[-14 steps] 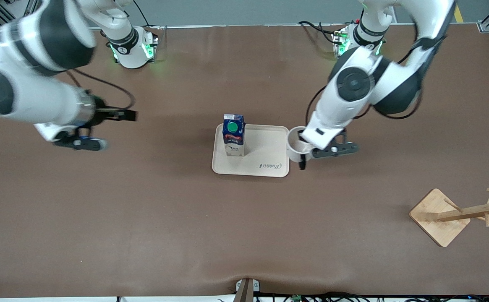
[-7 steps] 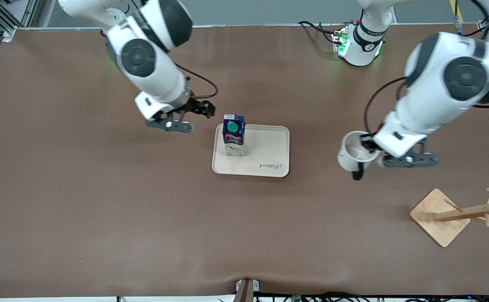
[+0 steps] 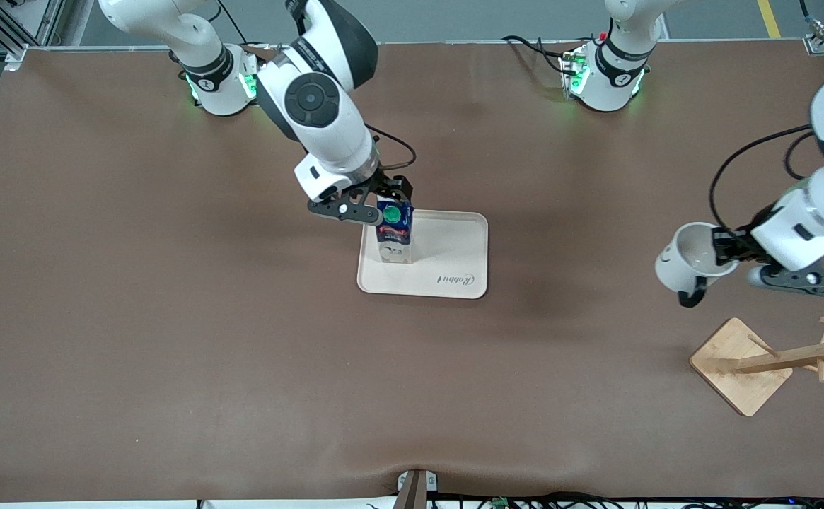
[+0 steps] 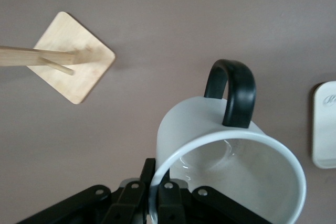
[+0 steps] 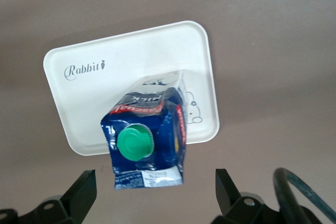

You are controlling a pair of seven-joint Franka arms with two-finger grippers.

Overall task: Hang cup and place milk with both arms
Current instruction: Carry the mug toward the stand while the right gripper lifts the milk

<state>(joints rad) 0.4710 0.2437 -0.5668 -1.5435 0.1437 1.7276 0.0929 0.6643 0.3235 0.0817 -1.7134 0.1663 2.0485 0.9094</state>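
Since prev frame: left gripper (image 3: pixel 724 249) w/ cup (image 3: pixel 687 266) clamped, now nr rack (image 3: pixel 772 362); right gripper (image 3: pixel 378 199) jaws wide over milk (image 3: pixel 393 231).

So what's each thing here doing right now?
Cup: tilted, held in the air over the table by its rim.
Left gripper: shut on the cup.
Milk carton: upright on the tray, cap on.
Right gripper: jaws open, astride the carton's top.
Wooden rack: empty.

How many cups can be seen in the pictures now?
1. The cup is held by its rim in the left gripper, in the air over the table near the wooden rack.
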